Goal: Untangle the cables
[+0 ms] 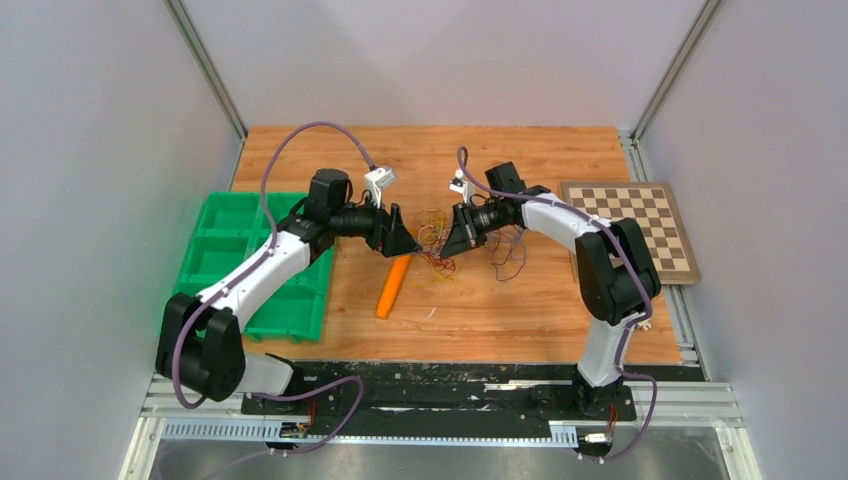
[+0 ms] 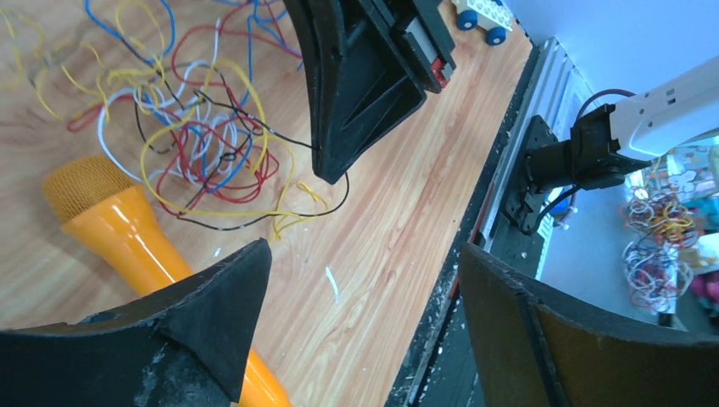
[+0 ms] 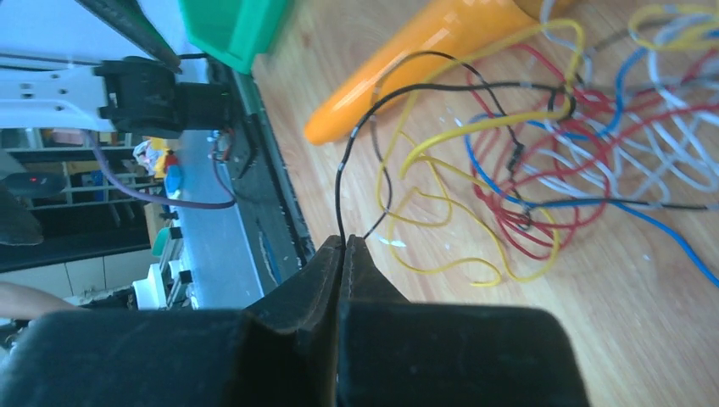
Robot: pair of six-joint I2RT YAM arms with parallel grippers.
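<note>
**Black cable (image 3: pixel 338 195) pinched in the right claw (image 3: pixel 343 248)**

Thin, curly cables (image 1: pixel 436 245) in red, blue, yellow, white and black lie in a messy heap on the wooden bench (image 1: pixel 500 320), between the two claws. The right claw is squeezed tight on one black cable at the edge of the heap. The left claw (image 2: pixel 360 254) is wide and holds nothing. It hangs just beside the heap, above a fat orange toy microphone (image 1: pixel 392 287).
</note>
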